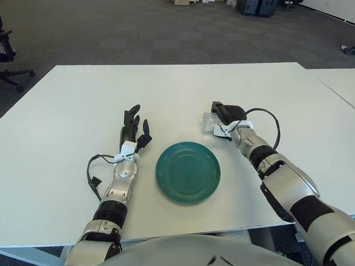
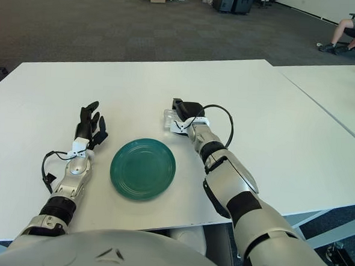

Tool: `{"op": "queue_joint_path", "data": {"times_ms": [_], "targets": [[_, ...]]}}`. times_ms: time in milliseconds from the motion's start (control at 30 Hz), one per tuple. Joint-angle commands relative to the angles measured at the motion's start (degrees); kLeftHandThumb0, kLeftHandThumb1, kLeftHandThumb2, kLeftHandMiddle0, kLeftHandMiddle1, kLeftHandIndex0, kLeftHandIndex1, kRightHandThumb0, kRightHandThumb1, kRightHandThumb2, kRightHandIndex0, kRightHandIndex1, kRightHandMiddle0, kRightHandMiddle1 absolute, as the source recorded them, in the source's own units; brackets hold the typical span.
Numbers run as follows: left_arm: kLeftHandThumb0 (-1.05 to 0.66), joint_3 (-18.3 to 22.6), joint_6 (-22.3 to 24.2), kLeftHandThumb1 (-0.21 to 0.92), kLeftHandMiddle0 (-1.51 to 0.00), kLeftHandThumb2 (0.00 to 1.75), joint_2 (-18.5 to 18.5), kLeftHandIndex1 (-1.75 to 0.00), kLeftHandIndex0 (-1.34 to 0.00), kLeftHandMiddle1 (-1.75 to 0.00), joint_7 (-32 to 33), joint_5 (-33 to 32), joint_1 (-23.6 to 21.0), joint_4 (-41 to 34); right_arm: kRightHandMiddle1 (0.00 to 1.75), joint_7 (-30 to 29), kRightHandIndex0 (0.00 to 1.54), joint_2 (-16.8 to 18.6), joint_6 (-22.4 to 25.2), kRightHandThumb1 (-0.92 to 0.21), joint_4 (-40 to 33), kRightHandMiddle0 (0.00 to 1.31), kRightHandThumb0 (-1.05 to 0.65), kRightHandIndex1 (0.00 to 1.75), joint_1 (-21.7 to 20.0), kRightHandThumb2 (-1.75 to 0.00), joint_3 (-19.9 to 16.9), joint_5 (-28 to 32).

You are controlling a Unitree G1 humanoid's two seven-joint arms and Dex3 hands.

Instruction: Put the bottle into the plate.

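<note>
I have the right hand [image 1: 222,119] wrapped around the bottle [image 1: 209,121], just beyond the plate [image 1: 188,171] and a little to its right. The bottle is clear and looks like thin plastic: light, probably slippery, likely to buckle if squeezed. I'd hold it mid-body, gently. My left hand [image 1: 133,129] sits left of the plate, fingers spread, holding nothing.

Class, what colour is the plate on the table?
Dark green; the plate shows best in the left eye view.
</note>
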Motion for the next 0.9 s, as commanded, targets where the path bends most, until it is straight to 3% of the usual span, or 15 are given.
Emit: {"op": "queue_joint_path", "data": {"times_ms": [0, 233, 467, 867], "targets": [[-0.75, 0.39, -0.81, 0.92, -0.37, 0.85, 0.74, -0.79, 0.00, -0.01, -0.27, -0.18, -1.13, 0.58, 1.75, -1.78, 0.82, -1.68, -2.48, -0.07, -3.47, 0.57, 0.00, 1.69, -2.58, -1.59, -1.68, 1.28], [-0.76, 0.28, -0.78, 0.92, -0.36, 0.85, 0.90, -0.79, 0.00, 0.00, -0.41, -0.17, -1.10, 0.43, 1.75, -1.64, 0.84, -3.89, -5.88, -0.03, -10.76, 0.60, 0.00, 1.70, -1.24, -1.63, -3.86, 2.31], [-0.76, 0.15, -0.57, 0.92, -0.37, 0.86, 1.09, -0.79, 0.00, 0.00, -0.17, 0.27, -1.06, 0.23, 1.75, 0.43, 0.85, -5.01, -6.21, -0.01, -18.79, 0.62, 0.00, 1.70, 0.96, -1.66, -5.62, 3.43], [-0.75, -0.09, -0.69, 0.92, -0.38, 0.85, 1.25, -0.80, 0.00, -0.01, 0.01, 0.68, -1.12, 0.30, 1.75, 8.15, 0.85, -6.90, -2.17, -0.01, -44.34, 0.62, 0.00, 1.70, 9.91, -1.66, -9.68, 4.47]]}}
